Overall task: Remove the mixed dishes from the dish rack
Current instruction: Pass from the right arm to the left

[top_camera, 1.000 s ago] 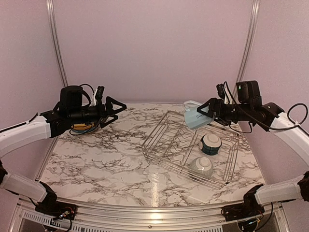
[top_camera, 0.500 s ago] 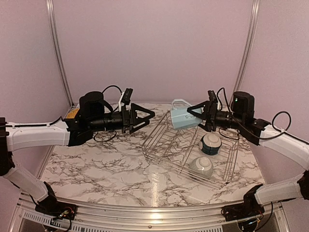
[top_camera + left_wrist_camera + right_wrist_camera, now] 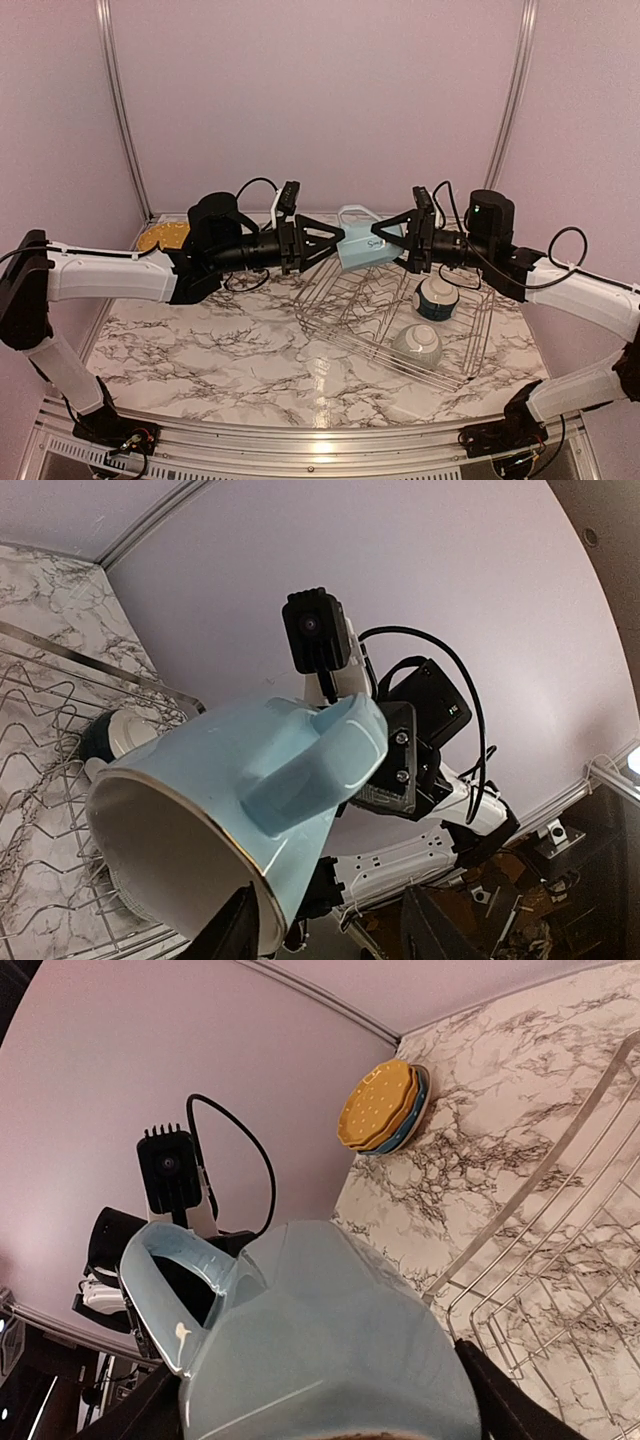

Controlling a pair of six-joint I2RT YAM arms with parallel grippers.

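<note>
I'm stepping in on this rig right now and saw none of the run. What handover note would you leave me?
Right gripper: shut on the light blue mug, held in the air above the dish rack's far edge.
Left gripper: open, fingers at the mug's rim, no grip evident.
Done: plates stacked at the table's far left corner.
Left: set the mug down; two bowls sit in the rack.
</note>
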